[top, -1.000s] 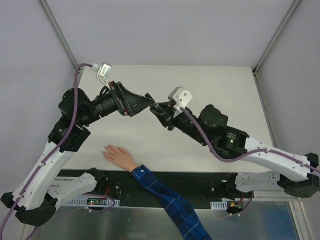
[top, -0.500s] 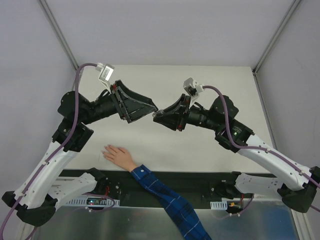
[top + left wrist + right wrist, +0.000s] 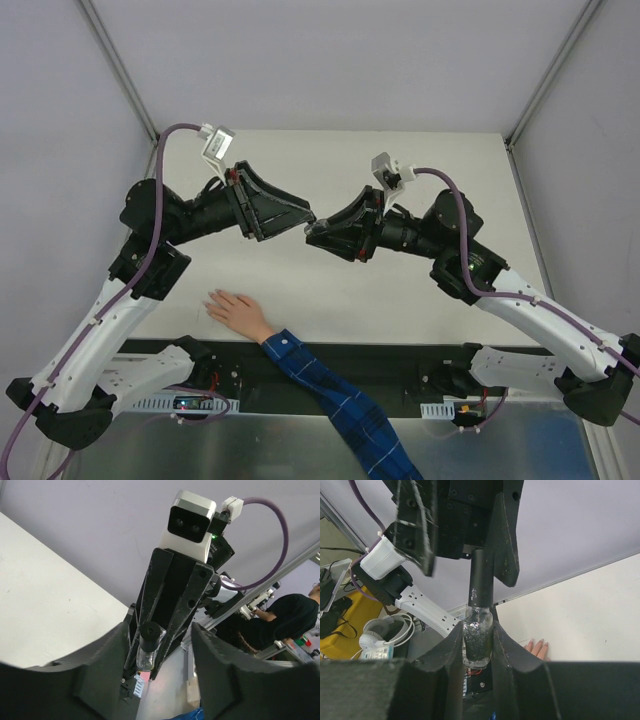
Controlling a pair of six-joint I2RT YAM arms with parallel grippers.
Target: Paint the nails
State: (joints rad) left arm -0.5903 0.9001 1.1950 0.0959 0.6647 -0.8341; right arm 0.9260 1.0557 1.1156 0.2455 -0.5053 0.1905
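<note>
High above the white surface (image 3: 450, 160), the two arms meet tip to tip in the middle; the right fingers (image 3: 320, 236) are closed tight on a small bottle (image 3: 478, 640), pressing on its clear glass sides; the stuff inside looks dark and sparkly; the bottle's long black cap (image 3: 481, 580) sticks out toward the other arm; any writing on the bottle is too small to read. The left fingers (image 3: 300, 214) are partly open, one on each side of the cap; the left wrist view shows a gap between the cap and each finger, so they do not grip it; in the right wrist view one finger looks very near the cap, and whether it touches cannot be told. Down on the surface, near its front edge and well apart from the bottle, the pale hand (image 3: 237, 308) lies flat, with a blue plaid sleeve (image 3: 340, 400) on its arm; the nails (image 3: 211, 300) are at its tips, pointing left in the top view, too tiny to see well.
</note>
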